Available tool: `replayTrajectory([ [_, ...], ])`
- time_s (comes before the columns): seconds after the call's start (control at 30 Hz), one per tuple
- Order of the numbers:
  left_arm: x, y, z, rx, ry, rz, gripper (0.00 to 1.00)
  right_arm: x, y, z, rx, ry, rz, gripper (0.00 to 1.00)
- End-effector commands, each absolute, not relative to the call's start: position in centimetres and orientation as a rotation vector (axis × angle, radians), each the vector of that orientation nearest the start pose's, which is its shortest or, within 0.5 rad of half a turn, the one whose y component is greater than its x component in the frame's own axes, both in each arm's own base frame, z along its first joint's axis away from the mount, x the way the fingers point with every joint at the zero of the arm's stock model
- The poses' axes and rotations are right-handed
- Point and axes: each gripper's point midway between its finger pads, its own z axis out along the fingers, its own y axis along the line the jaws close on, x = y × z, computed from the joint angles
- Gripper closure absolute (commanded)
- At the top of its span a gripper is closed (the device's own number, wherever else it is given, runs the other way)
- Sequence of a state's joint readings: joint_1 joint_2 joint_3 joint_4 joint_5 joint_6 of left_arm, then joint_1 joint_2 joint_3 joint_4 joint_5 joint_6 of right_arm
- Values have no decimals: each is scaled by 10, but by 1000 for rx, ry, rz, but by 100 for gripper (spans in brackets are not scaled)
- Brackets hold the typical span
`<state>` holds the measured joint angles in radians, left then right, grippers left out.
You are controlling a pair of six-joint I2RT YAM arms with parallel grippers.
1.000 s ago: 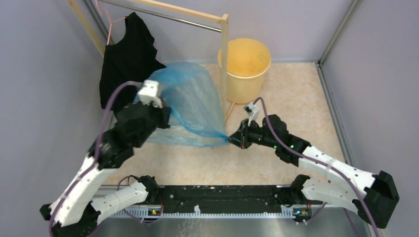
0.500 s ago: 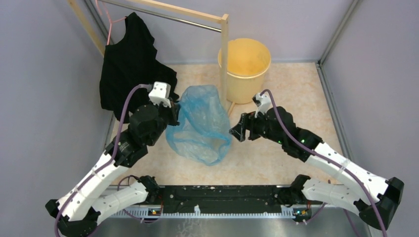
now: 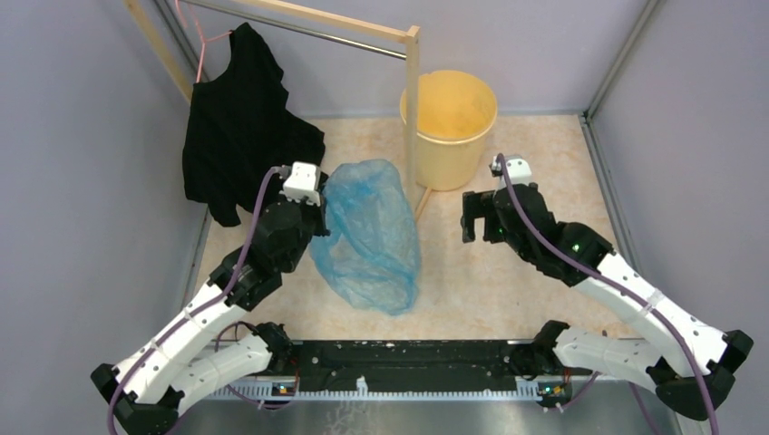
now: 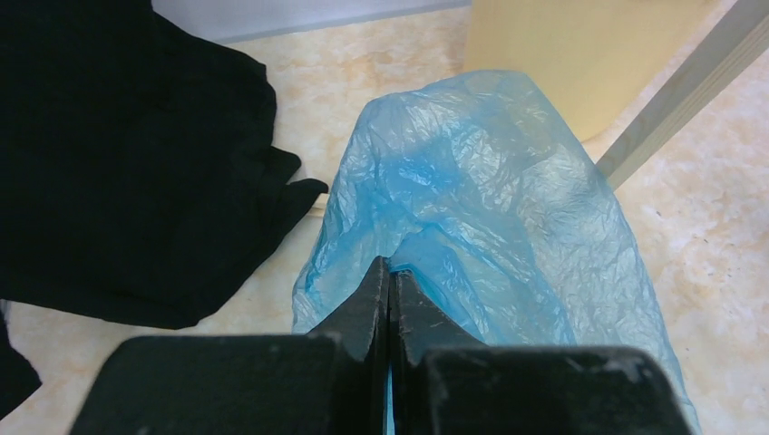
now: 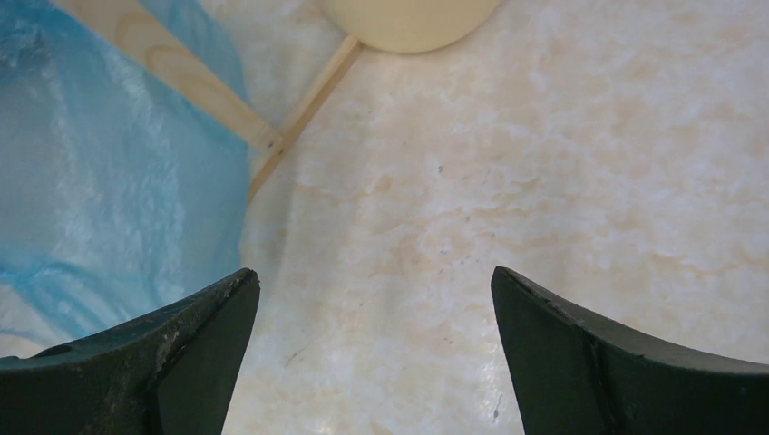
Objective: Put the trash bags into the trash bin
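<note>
1. Clearly, the blue trash bag (image 3: 372, 231) is thin, crinkled film. I judge it light, limp and slippery, easy to tear, and likely to sag and billow rather than keep a shape.
2. It hangs between the two arms, just beside the wooden rack post (image 3: 412, 118). The yellow trash bin (image 3: 451, 154) stands beyond that post, near the bag but apart from it, and nothing blue shows inside it. Whether the bag's lower end rests on the floor I cannot tell.
3. The safest hold is probably a gathered fold at the rim, where several layers bunch together. A single smooth layer would likely slide out.
4. The left claw (image 4: 389, 272) is clamped on a pinch of the bag's upper edge, its jaws pressed together with film between them.
5. The left arm reaches forward and up, its wrist close to the black garment (image 3: 240, 127) hanging on the rack.
6. The right claw (image 5: 371, 276) is spread wide and holds nothing. It hovers over bare floor to the right of the bag, in front of the bin, with its arm stretched forward.
</note>
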<state>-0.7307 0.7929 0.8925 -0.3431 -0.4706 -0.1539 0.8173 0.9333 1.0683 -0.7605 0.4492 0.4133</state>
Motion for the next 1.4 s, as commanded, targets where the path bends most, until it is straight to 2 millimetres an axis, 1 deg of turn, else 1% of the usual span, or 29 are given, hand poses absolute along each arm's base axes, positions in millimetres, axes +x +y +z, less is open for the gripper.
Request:
replayTrajectory([
  [0.0,268,-128,307,144,1706,-181,100,259,133,273,-147,2059,67,1],
  [0.1,268,-127,305,147,1707,-176,100,280,133,270,-119,2084,98,1],
  [0.23,269,-128,303,153,1713,-167,100,311,136,261,27,2133,308,1],
  [0.33,270,-127,300,154,1717,-160,100,336,124,257,209,2133,398,1],
  [0.43,271,-130,299,165,1715,-161,100,361,104,267,374,2063,393,1],
  [0.5,273,-131,295,175,1727,-151,100,377,93,277,436,2000,350,1],
  [0.57,276,-132,290,183,1746,-136,100,395,92,285,447,1958,335,1],
  [0.6,276,-132,289,186,1752,-132,100,404,94,285,450,1953,335,1],
  [0.67,276,-133,288,188,1754,-137,100,422,95,286,491,1963,315,1],
  [0.73,276,-134,288,197,1749,-147,100,436,100,288,499,1985,317,1],
  [0.83,277,-136,286,207,1756,-151,100,451,105,294,511,1965,337,1],
  [0.93,278,-139,283,218,1770,-155,100,462,105,305,525,1908,349,1],
  [1.0,278,-140,284,222,1768,-167,100,471,108,307,520,1884,365,2],
  [1.03,277,-141,284,224,1767,-174,100,477,110,304,511,1887,363,3],
  [1.1,277,-142,285,228,1766,-180,100,491,112,296,497,1910,334,7],
  [1.17,277,-141,285,223,1765,-180,100,502,110,285,482,1949,276,13],
  [1.2,276,-141,285,223,1764,-181,100,506,110,279,473,1966,257,18],
  [1.23,276,-140,285,222,1762,-180,100,508,110,275,461,1975,243,26],
  [1.3,276,-140,286,224,1761,-181,100,510,109,267,457,1986,217,45],
  [1.33,275,-140,287,225,1759,-185,100,509,108,265,464,1986,196,50],
  [1.37,275,-141,287,225,1760,-188,100,509,106,262,463,1990,168,51],
])
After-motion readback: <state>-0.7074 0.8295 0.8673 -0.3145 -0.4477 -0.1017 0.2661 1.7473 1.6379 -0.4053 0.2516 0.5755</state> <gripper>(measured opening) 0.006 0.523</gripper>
